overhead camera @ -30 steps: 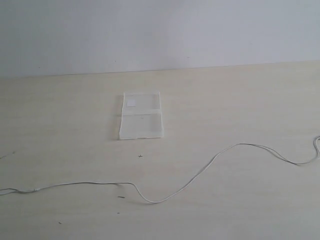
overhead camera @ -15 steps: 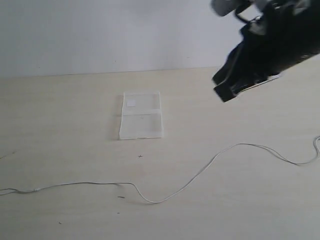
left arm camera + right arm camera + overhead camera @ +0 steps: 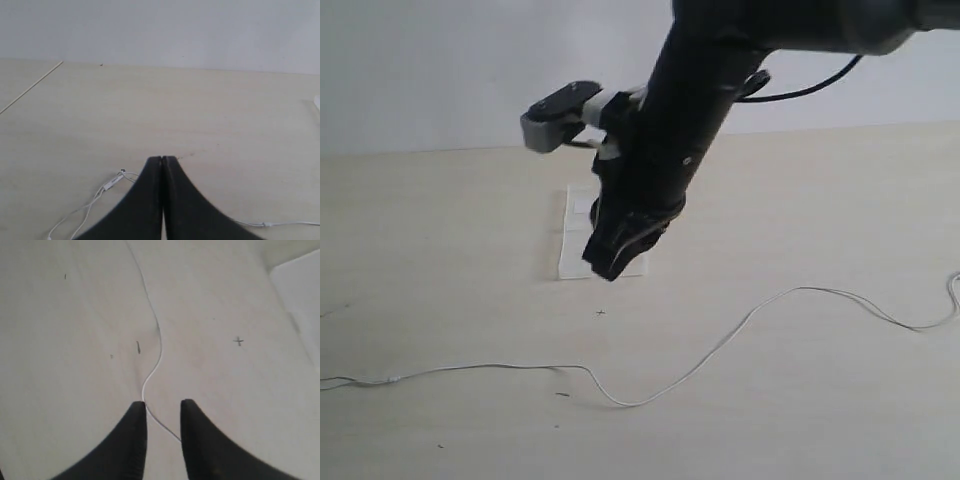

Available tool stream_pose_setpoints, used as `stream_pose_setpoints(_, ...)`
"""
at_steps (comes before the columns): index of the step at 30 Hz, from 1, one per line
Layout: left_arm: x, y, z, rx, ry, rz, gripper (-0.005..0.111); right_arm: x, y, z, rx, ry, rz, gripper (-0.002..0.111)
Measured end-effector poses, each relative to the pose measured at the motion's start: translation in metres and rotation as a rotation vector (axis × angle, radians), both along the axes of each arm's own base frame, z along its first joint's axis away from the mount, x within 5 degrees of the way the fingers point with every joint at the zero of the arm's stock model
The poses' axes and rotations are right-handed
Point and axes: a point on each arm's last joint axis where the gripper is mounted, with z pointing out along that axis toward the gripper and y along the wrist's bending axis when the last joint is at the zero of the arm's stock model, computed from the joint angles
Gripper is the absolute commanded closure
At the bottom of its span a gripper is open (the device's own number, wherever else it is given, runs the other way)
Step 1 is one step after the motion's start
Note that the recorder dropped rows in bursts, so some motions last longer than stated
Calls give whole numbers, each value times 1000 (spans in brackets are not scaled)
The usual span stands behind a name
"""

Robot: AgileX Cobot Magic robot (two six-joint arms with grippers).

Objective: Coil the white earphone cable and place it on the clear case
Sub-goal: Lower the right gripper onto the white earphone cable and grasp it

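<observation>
Approach for first grasp.
Right pincer (image 3: pixel 162 407), ajar, empty, above white earphone cable (image 3: pixel 720 345) near clear case (image 3: pixel 572 245); next: descend, pinch.

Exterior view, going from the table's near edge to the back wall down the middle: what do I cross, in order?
white earphone cable → small cross mark → clear case → back wall. The right hand overlaps the case in this view, so it is left out of the order.
</observation>
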Motion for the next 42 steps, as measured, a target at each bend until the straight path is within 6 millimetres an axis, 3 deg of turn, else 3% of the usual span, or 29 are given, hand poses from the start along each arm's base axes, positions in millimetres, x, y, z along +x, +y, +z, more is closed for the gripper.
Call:
stream_pose_setpoints(3, 0, 0, 0, 0, 0, 0, 107, -4, 15, -20, -60, 28, 4, 66)
stream_pose_setpoints(10, 0, 0, 0, 0, 0, 0, 107, -15, 41, -64, -180, 41, 49, 65)
stream_pose_setpoints(17, 0, 0, 0, 0, 0, 0, 107, -13, 49, -92, -209, 49, 8, 65)
stream_pose_setpoints(37, 0, 0, 0, 0, 0, 0, 107, -10, 52, -131, -243, 100, -39, 66)
stream_pose_setpoints(40, 0, 0, 0, 0, 0, 0, 107, -10, 52, -131, -243, 101, -42, 75)
stream_pose_setpoints(42, 0, 0, 0, 0, 0, 0, 107, -10, 52, -132, -246, 101, -43, 89)
